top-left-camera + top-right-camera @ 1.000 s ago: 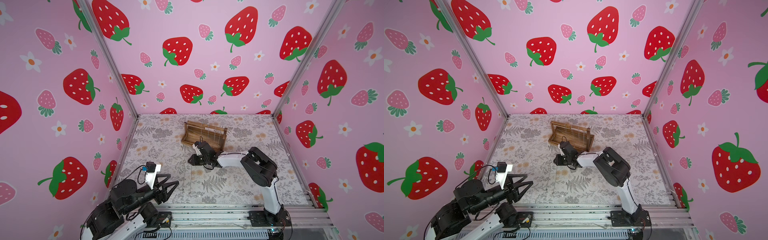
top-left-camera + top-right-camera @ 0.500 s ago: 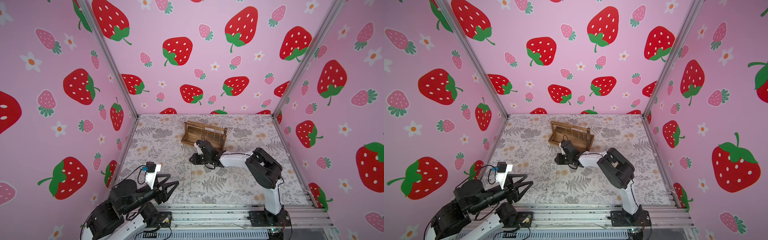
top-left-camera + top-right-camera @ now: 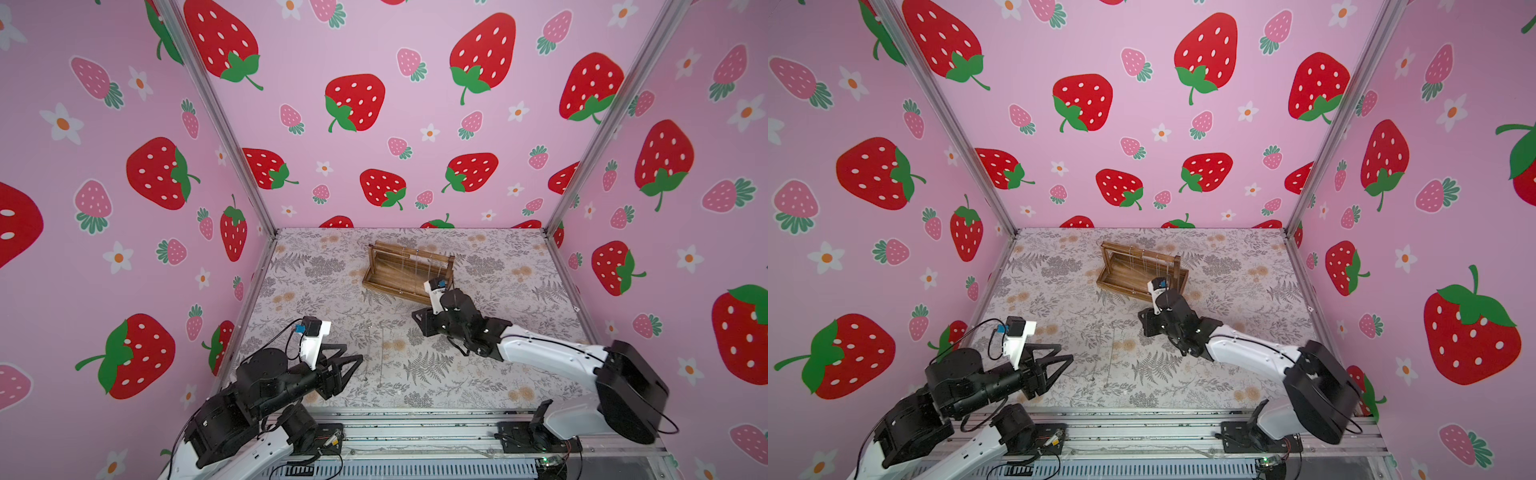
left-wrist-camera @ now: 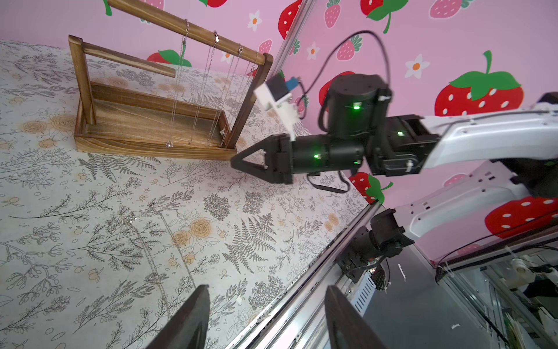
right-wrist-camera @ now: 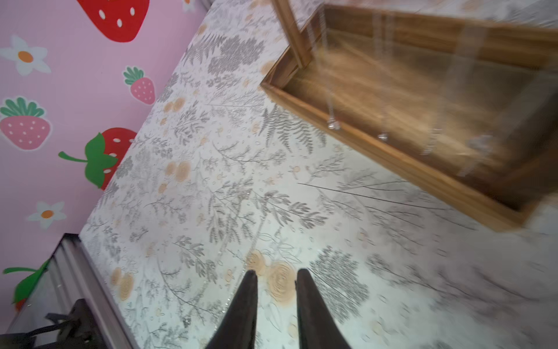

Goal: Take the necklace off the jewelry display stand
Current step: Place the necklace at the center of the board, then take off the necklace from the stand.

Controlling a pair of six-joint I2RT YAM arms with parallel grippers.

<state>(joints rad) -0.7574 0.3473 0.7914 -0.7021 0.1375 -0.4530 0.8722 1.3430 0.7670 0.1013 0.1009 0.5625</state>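
- In both top views the jewelry display stand (image 3: 388, 286) (image 3: 1121, 283) is on the table (image 3: 316, 291), just beyond the right gripper (image 3: 415, 322) (image 3: 1140, 322). The left gripper (image 3: 353, 353) (image 3: 1065, 352) is well apart from it.
- In the left wrist view the left gripper (image 4: 268, 290) has its jaws spread and empty. Far ahead of them, necklaces (image 4: 208, 84) hang from the stand's top bar, and a thin chain (image 4: 152, 208) lies on the table between.
- In the right wrist view the right gripper (image 5: 277, 273) has its jaws a little apart, with nothing between. The blurred stand (image 5: 362, 142) is ahead of them.
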